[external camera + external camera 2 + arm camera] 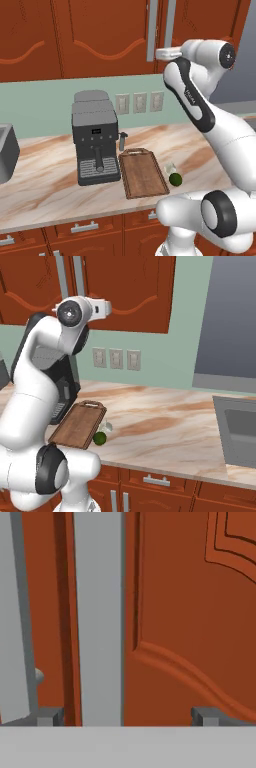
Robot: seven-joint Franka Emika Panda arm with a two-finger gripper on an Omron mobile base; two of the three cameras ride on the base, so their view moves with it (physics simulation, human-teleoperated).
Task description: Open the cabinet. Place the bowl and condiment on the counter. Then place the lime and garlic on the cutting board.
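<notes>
The hand [125, 716], fingers spread wide and holding nothing, brackets a silver handle [101, 612] of the cabinet [190, 612].

Two long silver bar handles [152, 30] are hanging side by side on the cabinet [100, 35], and three cabinet doors are showing in the left base view. Three wall outlet plates [139, 102] are sitting in a row on the far backsplash. One coffee machine [95, 137] is standing on the counter [45, 180], with one cutting board [143, 172] lying to its right. One lime [175, 179] and one garlic [171, 168] are resting just right of the board. At least three short drawer handles [84, 227] are showing below the near counter edge.
</notes>
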